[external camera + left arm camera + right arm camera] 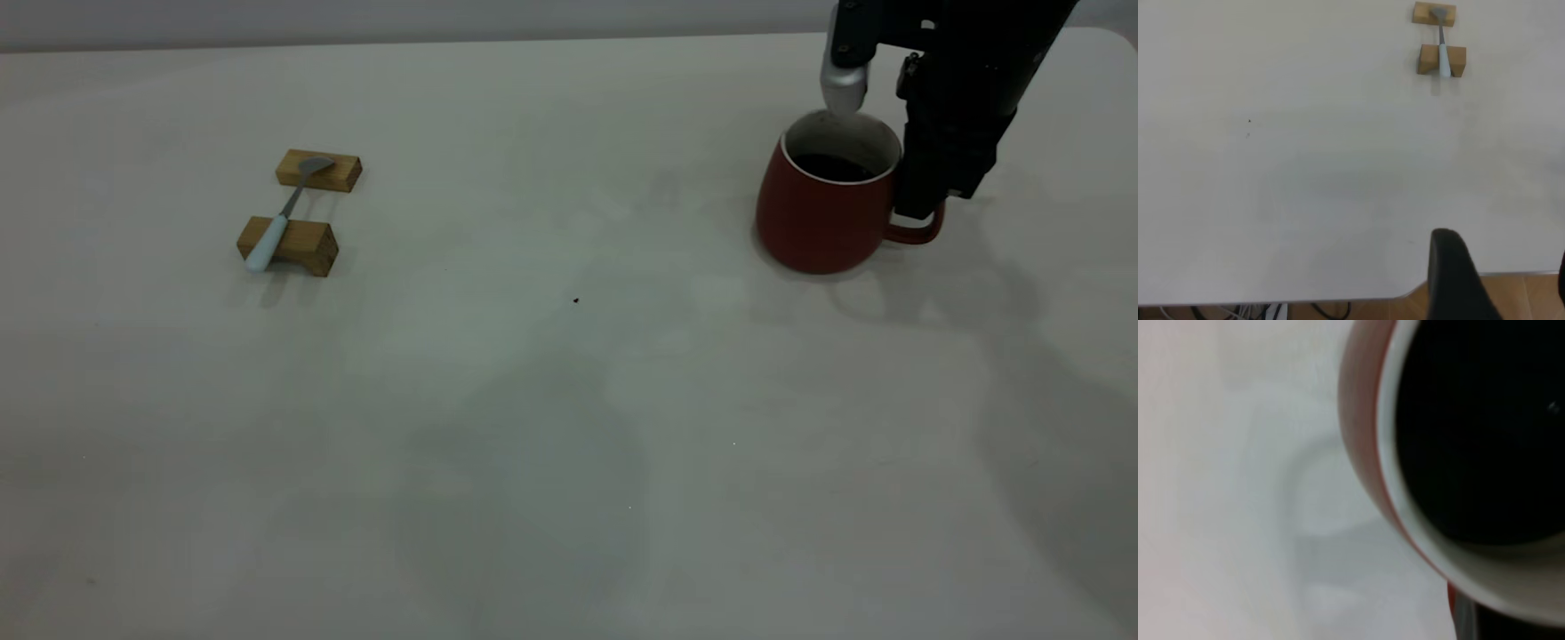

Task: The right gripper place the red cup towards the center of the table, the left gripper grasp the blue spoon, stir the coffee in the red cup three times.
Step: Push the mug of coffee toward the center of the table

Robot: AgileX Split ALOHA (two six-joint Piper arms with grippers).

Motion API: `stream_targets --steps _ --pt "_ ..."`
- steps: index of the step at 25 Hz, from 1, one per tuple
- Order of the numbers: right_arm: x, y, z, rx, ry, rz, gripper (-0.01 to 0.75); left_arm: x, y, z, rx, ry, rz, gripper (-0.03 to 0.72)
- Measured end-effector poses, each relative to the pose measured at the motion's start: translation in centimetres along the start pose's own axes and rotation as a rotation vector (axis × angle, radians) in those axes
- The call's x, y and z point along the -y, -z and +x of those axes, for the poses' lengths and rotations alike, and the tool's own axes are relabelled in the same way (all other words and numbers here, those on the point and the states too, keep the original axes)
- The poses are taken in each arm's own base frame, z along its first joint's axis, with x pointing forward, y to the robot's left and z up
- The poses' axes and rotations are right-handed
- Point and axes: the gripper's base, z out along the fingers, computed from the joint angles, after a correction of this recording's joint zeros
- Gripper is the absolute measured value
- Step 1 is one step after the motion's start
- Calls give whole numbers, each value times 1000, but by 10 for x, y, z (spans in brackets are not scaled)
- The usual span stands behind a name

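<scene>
Two wooden blocks [302, 209] sit on the left side of the table [533, 444], and the spoon [286, 213] lies bridged across them, bowl on the far block, pale handle sticking out past the near one. That prop-up looks deliberate: it leaves air under the neck so fingers can get around it.

Over on the far right, the cup [822, 209] stands upright with coffee [831, 167] in it. The right gripper [920, 209] is down at the handle side, its dark body covering most of the loop. It looks clamped on the handle, though the fingers themselves are hidden, so can't tell for sure. The right wrist view is about half rim and coffee, half bare tabletop.

The left gripper [1458, 280] hangs back off the table's edge, well apart from the spoon; only one finger shows, but the gripper is partly open.

Nothing blocks the path to the centre, just a tiny dark speck [576, 300] on the tabletop.
</scene>
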Motion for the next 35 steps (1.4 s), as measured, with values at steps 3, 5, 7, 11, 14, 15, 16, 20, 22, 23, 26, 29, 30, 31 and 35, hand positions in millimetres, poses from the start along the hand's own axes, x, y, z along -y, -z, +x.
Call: stream_targets --steps 3,5,7,11,14,15,16,20,22,23,26,29,30,31,35 --pt "-1 0 -3 8 -5 -3 168 0 0 0 0 0 0 451" --pt "-4 -1 -8 10 4 -5 168 0 0 0 0 0 0 451" --pt "-9 -1 -18 14 17 -9 168 0 0 0 0 0 0 451" --pt "-24 -3 -44 23 32 -21 168 0 0 0 0 0 0 451" --pt "-38 -5 -66 28 42 -27 168 0 0 0 0 0 0 451" --pt "-42 -5 -72 28 40 -28 168 0 0 0 0 0 0 451" --pt "-46 -6 -78 31 42 -27 168 0 0 0 0 0 0 451" --pt "-61 -6 -101 42 43 -27 168 0 0 0 0 0 0 451" --pt "-66 -6 -112 52 40 -22 168 0 0 0 0 0 0 451" --pt "-69 -6 -118 56 42 -21 168 0 0 0 0 0 0 451" --pt "-76 -6 -130 71 43 -14 168 0 0 0 0 0 0 451" --pt "-80 -6 -137 82 47 -7 168 0 0 0 0 0 0 451" --pt "-81 -6 -138 82 47 -8 168 0 0 0 0 0 0 451" --pt "-81 -6 -138 84 44 -9 168 0 0 0 0 0 0 451" --pt "-81 -6 -138 84 42 -9 168 0 0 0 0 0 0 451"
